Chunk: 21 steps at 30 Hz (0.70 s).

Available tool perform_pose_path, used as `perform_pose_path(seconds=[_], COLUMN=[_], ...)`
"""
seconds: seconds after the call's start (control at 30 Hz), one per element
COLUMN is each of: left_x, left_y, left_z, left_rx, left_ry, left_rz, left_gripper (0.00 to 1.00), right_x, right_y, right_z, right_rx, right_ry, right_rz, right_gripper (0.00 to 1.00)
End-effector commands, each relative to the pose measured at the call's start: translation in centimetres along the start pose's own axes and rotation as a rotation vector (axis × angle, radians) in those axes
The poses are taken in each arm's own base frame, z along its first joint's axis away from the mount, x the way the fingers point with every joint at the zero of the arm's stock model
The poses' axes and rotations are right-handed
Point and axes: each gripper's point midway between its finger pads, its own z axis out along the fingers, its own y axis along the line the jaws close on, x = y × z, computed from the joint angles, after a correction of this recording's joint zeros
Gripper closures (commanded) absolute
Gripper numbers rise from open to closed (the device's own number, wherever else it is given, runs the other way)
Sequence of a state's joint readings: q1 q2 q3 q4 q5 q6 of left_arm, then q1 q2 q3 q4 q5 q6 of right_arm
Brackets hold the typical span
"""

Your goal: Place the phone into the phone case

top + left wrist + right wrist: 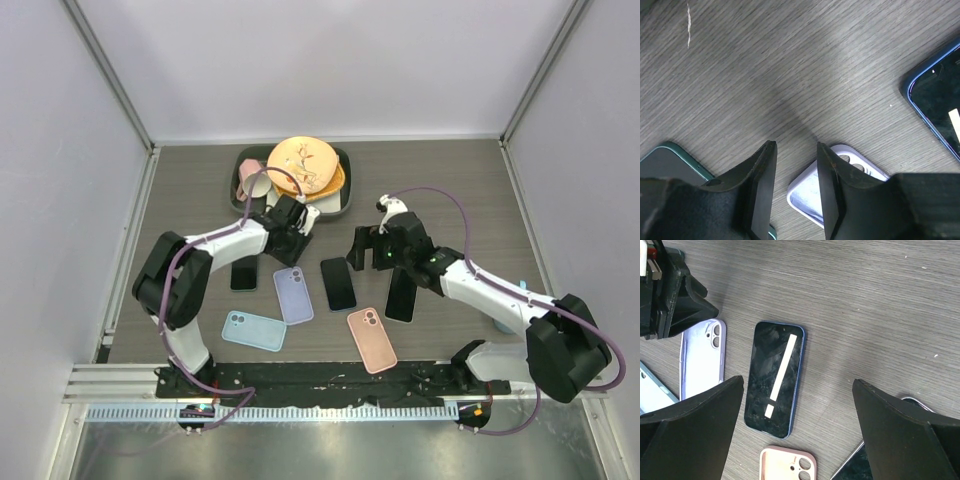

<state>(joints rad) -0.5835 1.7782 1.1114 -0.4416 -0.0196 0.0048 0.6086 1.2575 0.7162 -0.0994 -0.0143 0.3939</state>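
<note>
The right pincer (pixel 799 384) hangs wide open over the dark phone (pixel 774 377), which lies flat on the worktop (pixel 880 300) just beside the purple case (pixel 702 360), so the job looks like it is at the reach-for-the-phone step. The left pincer (pixel 796 146) is open only a little, with nothing in it, above that case's camera end. Next, I think, the right 1 should drop and pinch the phone's 2 long sides.

My left hand (pixel 796 147) hides most of the lilac case (pixel 802 197) and part of the green phone (pixel 665 162), and the view's edge cuts off the blue phone (pixel 937 97).
</note>
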Motion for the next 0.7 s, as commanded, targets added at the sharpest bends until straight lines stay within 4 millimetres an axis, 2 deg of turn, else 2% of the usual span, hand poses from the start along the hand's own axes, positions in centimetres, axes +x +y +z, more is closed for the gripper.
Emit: perform_pose_path(seconds=[0.0,0.07,0.2,0.33,0.37,0.43,0.67], left_x=[-0.9,-1.0,-1.8,-1.2,-0.9,0.0,2.5], left_y=[0.9,1.6,2.8,0.6,-0.6,-1.1,-2.0], left_z=[-1.9,-2.5,-4.9,-5.0,-4.8,-3.6,-0.3], left_rx=[-0.065,-0.102,-0.154,-0.011,0.050,0.080,0.120], left_ry=[-0.060,-0.098,-0.204,-0.229,-0.221,-0.162,0.043], left_rz=[-0.086,-0.108,-0.165,-0.131,-0.119,-0.109,-0.134], left_gripper=[0.56,0.50,0.45,0.43,0.42,0.42,0.50], right_x=[-1.5,-1.5,-1.2,-0.8,-0.7,-0.7,-1.0], right_y=[0.8,0.8,0.9,0.7,0.6,0.5,0.8], right_z=[-0.5,-0.4,-0.2,-0.1,-0.1,0.0,-0.2], right_rx=[-0.034,-0.035,-0.041,-0.036,-0.032,-0.030,-0.038], right_ry=[-0.037,-0.033,-0.024,-0.016,-0.014,-0.013,-0.015], right_rz=[-0.019,-0.020,-0.020,-0.019,-0.018,-0.017,-0.016], right_gripper=[0.04,0.04,0.04,0.04,0.04,0.04,0.04])
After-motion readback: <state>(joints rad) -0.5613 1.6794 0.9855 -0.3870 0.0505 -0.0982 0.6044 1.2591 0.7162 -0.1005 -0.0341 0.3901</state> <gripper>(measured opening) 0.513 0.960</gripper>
